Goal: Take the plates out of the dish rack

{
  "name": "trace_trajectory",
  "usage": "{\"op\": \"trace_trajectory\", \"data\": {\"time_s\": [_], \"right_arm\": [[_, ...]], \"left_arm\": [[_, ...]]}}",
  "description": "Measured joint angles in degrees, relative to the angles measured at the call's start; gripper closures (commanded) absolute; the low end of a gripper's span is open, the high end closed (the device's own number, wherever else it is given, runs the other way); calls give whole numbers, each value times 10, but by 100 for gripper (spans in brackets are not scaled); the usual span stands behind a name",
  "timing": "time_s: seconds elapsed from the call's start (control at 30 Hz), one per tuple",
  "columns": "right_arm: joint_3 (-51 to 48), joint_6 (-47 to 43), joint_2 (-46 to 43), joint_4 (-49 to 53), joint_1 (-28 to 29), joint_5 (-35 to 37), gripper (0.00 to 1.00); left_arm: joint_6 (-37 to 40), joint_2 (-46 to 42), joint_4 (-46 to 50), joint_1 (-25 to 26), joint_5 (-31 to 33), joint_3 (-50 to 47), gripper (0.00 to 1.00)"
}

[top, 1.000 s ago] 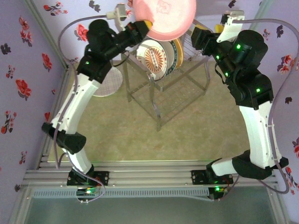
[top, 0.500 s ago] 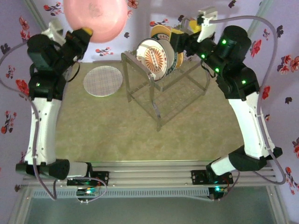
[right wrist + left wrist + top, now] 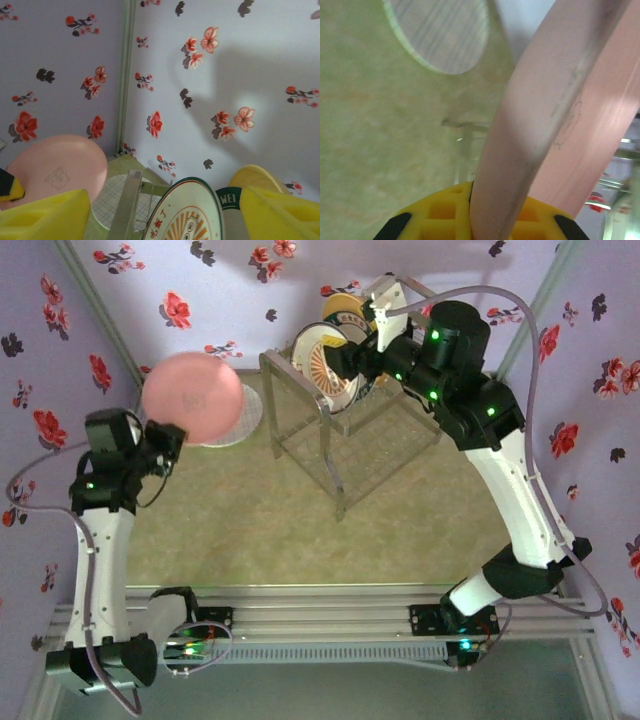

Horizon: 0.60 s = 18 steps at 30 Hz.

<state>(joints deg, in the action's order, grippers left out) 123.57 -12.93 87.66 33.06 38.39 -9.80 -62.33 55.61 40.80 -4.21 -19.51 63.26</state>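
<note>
- Grasping the pink plate (image 3: 192, 398) by its rim with the left gripper (image 3: 168, 438), jaws clenched tight on the edge, well to the left of the dish rack (image 3: 330, 475).
- Holding that plate raised off the table (image 3: 250, 540), its round face turned toward the top camera and overlapping part of a second plate below it.
- Flat on the table, just left of the dish rack and close to its near-left post: a white plate with a fine grid (image 3: 250, 412).
- Upright in the upper part of the dish rack: a white plate with an orange sunburst centre (image 3: 322, 365).
- Behind it, toward the back of the dish rack: a yellow plate, also on edge.
- Hovering the right gripper (image 3: 165, 220) at the top of the dish rack, jaws released and spread wide, grasping nothing.
- In the right wrist view, one yellow finger on either side of the sunburst plate's rim; cannot tell whether either touches it.
</note>
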Motion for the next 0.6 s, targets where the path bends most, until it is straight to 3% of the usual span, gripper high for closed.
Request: {"op": "trace_trajectory", "data": {"time_s": [0.3, 0.6], "right_arm": [[-24, -39, 0, 29, 38, -68, 19], [-26, -56, 0, 65, 91, -66, 18]], "left_arm": [[30, 10, 10, 0, -2, -134, 100], [70, 73, -31, 28, -12, -201, 100]]}}
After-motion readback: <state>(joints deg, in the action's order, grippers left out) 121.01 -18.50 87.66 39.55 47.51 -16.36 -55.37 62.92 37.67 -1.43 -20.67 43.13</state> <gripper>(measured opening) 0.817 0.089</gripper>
